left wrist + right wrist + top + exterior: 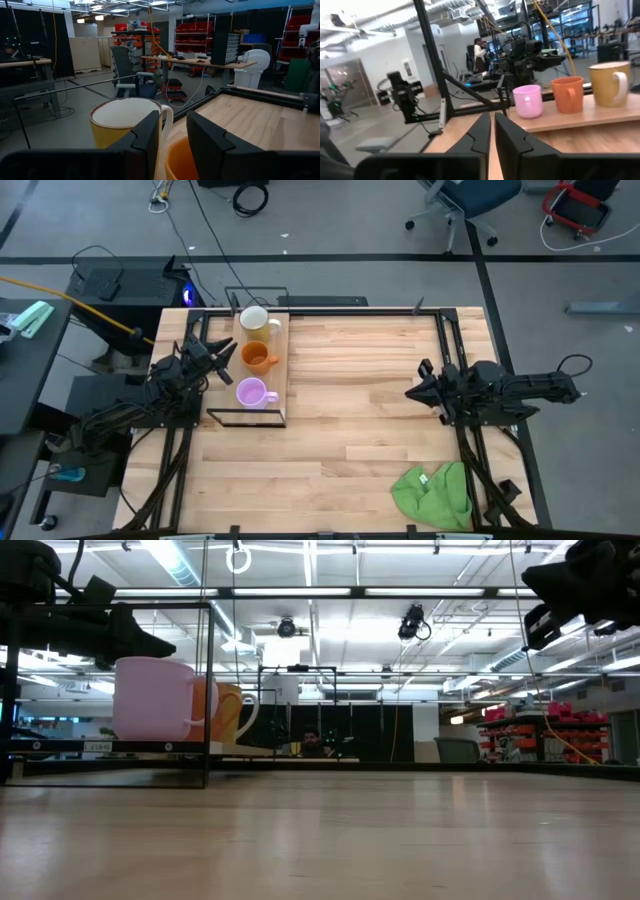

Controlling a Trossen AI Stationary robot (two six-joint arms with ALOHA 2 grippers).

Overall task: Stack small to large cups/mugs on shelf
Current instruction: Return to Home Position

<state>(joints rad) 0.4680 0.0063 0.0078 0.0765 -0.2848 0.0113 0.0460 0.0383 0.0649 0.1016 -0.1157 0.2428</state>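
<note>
**Mugs ranked on the shelf, arms about to retire.** Three mugs are shown in a row on the shelf [281,380], in ascending size: the purple mug [250,392] at one end, the orange mug [258,357] mid-shelf, the cream mug [254,320] at the other end. The left gripper [226,356] is held just beside the shelf, level with the orange mug, its fingers [147,142] parted and empty. The right gripper [412,391] is seen well apart from the shelf, across the tabletop [370,430], its fingers [511,145] closed on nothing. Placement is judged complete, with only the return home outstanding. The left arm is best drawn straight back before being folded, so that neither shelf nor orange mug is clipped.
</note>
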